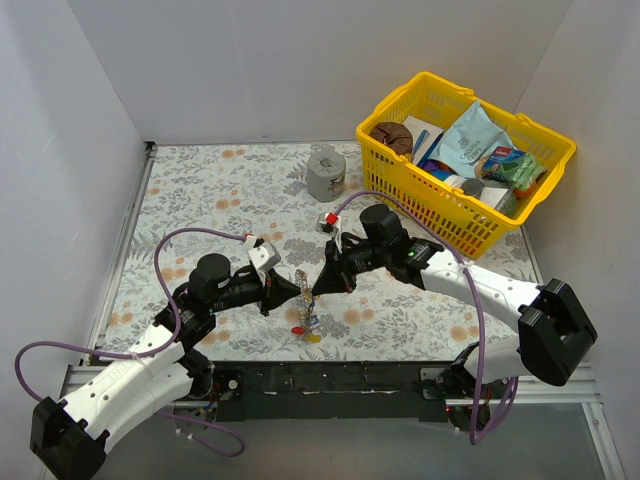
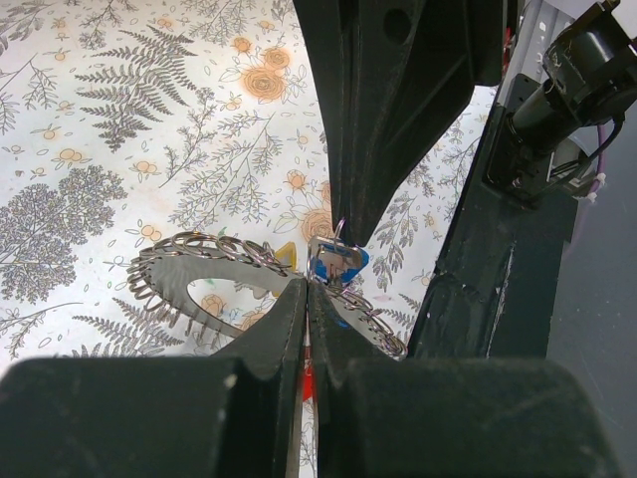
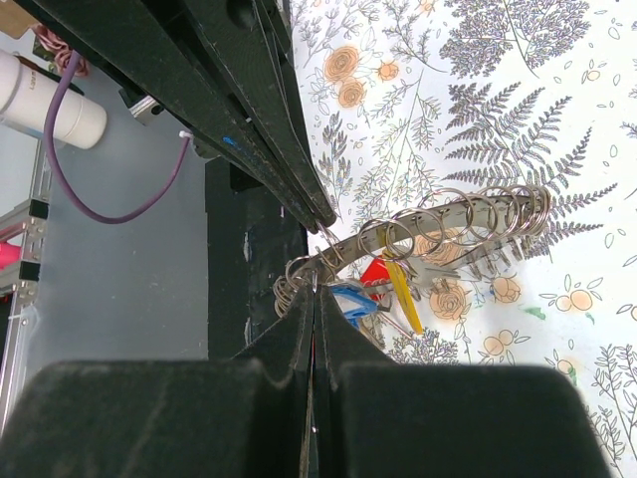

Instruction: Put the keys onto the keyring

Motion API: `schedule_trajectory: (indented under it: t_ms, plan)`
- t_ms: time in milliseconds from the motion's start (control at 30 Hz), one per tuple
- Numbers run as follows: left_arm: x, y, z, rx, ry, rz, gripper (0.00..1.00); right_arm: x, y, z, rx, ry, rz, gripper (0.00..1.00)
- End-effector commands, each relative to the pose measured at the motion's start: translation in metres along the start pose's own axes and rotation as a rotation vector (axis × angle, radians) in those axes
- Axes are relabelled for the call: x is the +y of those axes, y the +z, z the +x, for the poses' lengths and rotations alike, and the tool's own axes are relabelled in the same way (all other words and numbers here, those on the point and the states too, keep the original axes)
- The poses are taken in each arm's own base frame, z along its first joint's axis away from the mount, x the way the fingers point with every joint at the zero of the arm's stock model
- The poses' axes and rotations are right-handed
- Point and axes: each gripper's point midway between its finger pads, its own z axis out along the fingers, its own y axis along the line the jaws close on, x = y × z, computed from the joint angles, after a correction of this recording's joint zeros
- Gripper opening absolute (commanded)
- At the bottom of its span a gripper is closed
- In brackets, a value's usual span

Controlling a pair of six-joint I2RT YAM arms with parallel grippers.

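Left pincer [image 1: 278, 292] is closed on the keyring [image 3: 433, 224], holding it up off the bench [image 1: 200, 190] near the front edge, mid-bench between the two arms. Right pincer [image 1: 321, 284] is closed too, tips at the ring's coiled rim, facing the left one; can't tell exactly what it pinches. Keys [image 3: 378, 271] hang under the ring - red, yellow and blue heads bunched together. Yellow basket [image 1: 372, 140] and grey can [image 1: 325, 175] sit at the back.

Coloured keys [image 3: 396, 283] below upright grey keyring [image 3: 438, 213]
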Motion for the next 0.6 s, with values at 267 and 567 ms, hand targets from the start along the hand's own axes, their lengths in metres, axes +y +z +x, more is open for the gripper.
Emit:
schedule_trajectory:
  t_ms: [267,567]
  plan:
    - [-0.005,-0.001,-0.019,-0.054,0.044,0.022,0.0,0.005,0.002,-0.028,-0.035,-0.049,-0.015,0.01]
    - [-0.005,0.0,-0.018,-0.051,0.042,0.023,0.0,0.006,0.004,-0.032,-0.036,-0.055,-0.026,0.01]
